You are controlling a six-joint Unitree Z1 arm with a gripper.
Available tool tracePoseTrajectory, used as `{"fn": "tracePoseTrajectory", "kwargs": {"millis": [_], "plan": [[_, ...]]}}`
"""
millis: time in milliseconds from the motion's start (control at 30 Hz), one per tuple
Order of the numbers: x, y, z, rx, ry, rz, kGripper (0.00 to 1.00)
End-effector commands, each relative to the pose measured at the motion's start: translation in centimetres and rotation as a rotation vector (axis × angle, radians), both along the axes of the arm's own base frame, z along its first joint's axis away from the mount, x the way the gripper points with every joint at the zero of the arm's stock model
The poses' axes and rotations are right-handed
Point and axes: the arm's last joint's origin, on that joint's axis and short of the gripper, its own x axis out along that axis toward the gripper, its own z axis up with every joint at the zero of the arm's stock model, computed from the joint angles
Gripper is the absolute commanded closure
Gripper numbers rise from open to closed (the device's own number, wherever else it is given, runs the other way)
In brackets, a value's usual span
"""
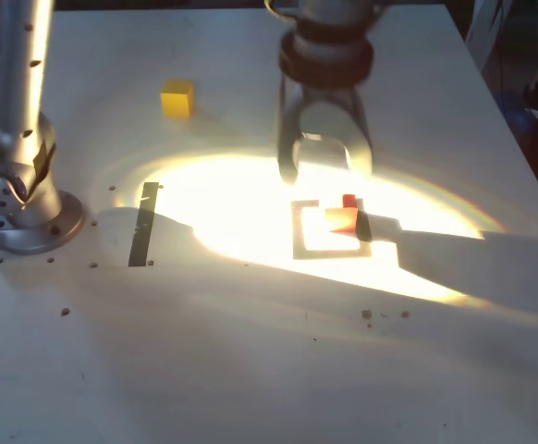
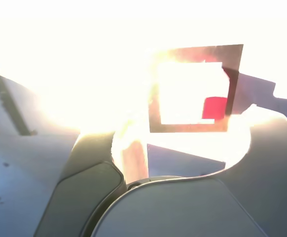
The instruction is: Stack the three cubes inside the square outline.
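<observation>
my gripper (image 1: 323, 153) hangs over the bench (image 1: 250, 370), just behind the square outline (image 1: 299, 231) as the exterior view shows it, and it pinches nothing. its jaws look parted with an empty gap between them, though glare from the strong light makes it hard to say how wide. the red-orange cube (image 1: 343, 218) sits on the bench inside the outline, close against the side of the frame toward the exterior view's right; in the wrist view the red-orange cube (image 2: 214, 107) shows tucked into a corner of the white centre of the square outline (image 2: 193, 127), apart from my gripper.

the relation that matters next, i judge, is where the yellow cube (image 1: 177, 98) lies: away toward the exterior view's left and farther back, well apart from my gripper and from the outline. the cube is squat, so no long axis dictates my approach (any pair of opposite faces should do). open bench lies between us. the black strip (image 1: 143, 225) is off that line, and the arm's base (image 1: 15, 199) stands near the left edge. i cannot find the green cube in either view.
</observation>
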Motion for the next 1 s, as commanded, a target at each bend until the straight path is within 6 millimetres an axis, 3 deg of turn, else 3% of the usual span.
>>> {"fn": "tracePoseTrajectory", "kwargs": {"millis": [0, 133, 367, 700, 833, 967], "plan": [[-1.0, 0.6, 1.2, 0.004, -0.014, 0.003, 0.01], [-4.1, 3.7, 3.2, 0.023, -0.028, 0.025, 0.01], [-9.5, 12.6, 4.4, 0.103, -0.007, 0.063, 0.01], [-15.3, 20.0, 1.0, 0.103, 0.128, 0.084, 0.01], [-17.3, 21.8, -0.4, 0.112, 0.168, 0.135, 0.01], [-17.8, 22.9, -1.1, 0.132, 0.208, 0.125, 0.03]]}}
